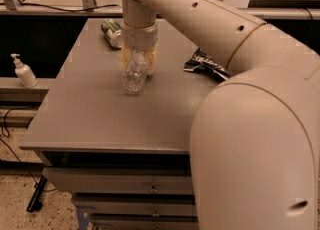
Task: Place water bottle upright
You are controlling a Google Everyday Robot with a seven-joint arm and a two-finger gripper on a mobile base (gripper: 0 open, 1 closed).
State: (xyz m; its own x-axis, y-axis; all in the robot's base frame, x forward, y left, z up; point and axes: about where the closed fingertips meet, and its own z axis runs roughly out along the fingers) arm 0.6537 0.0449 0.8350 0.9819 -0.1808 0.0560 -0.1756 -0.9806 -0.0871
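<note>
- My pincer (138, 63) hangs over the back middle of the worktop (90, 119), its pale yellow fingers (152, 60) closing on the water bottle (134, 79).
- The bottle is clear and ribbed and leans, its round base towards the camera and low over the worktop; its cap is hidden.
- A green can (112, 32) lies behind, and a dark bag (206, 67) lies to the side.

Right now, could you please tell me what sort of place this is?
Probably a lab or workshop: a worktable with drawers beneath, a speckled floor, a pump dispenser alongside. The gripper is closing on the water bottle over the worktable.
</note>
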